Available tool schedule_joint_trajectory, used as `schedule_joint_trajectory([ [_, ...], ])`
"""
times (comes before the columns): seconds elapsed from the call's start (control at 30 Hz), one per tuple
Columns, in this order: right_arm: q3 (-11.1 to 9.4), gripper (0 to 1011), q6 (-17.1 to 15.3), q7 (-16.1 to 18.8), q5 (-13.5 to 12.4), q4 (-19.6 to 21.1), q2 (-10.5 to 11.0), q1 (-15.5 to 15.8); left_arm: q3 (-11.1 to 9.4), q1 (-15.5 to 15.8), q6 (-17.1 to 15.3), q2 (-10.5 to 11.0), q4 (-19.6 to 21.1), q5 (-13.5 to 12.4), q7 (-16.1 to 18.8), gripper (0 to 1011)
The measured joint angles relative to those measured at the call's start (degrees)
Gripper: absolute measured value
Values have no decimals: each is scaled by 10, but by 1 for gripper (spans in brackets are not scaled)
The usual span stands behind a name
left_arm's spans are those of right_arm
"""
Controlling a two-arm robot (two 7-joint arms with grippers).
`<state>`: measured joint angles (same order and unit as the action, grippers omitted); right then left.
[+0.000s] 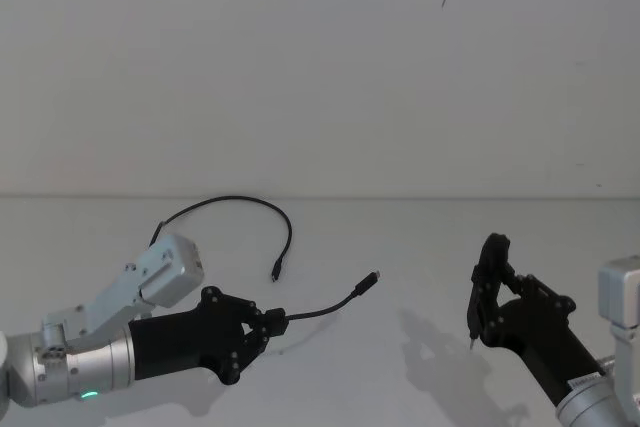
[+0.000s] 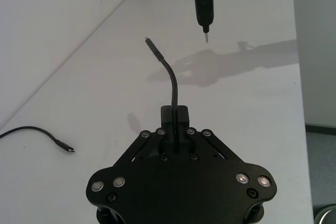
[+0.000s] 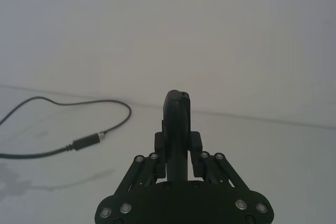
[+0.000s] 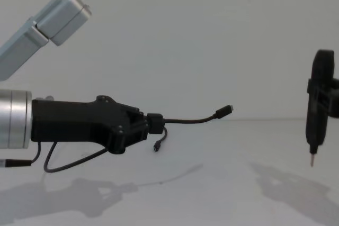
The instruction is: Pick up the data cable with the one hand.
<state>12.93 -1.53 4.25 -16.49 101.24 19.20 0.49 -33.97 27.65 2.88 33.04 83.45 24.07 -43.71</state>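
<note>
Head view | left hand (image 1: 268, 323) clamps data cable (image 1: 322, 309) | right hand (image 1: 487, 297) clamps pen tool (image 1: 493, 252) | well apart

Prob. a robot test lab, plain white table (image 1: 450, 227), blank white wall (image 1: 300, 67) behind.

Part of the cable (image 1: 325, 308) is hidden between the fingers (image 2: 184, 116) of the left gripper (image 1: 277, 320), and its loop passes behind the grey box (image 1: 170, 269) on that arm (how it lies there cannot be told). In the chest view the right gripper (image 4: 322, 99) is cut off by the picture's edge. In the right wrist view the pen-shaped tool (image 3: 176, 129) hides its own tip, and the cable runs off the edge.
</note>
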Motion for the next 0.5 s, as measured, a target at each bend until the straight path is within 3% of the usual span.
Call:
schedule_joint_trajectory([
  [0.5, 10, 269, 46, 39, -6, 0, -19, -51, 2, -3, -1, 3, 7, 3, 1, 42],
])
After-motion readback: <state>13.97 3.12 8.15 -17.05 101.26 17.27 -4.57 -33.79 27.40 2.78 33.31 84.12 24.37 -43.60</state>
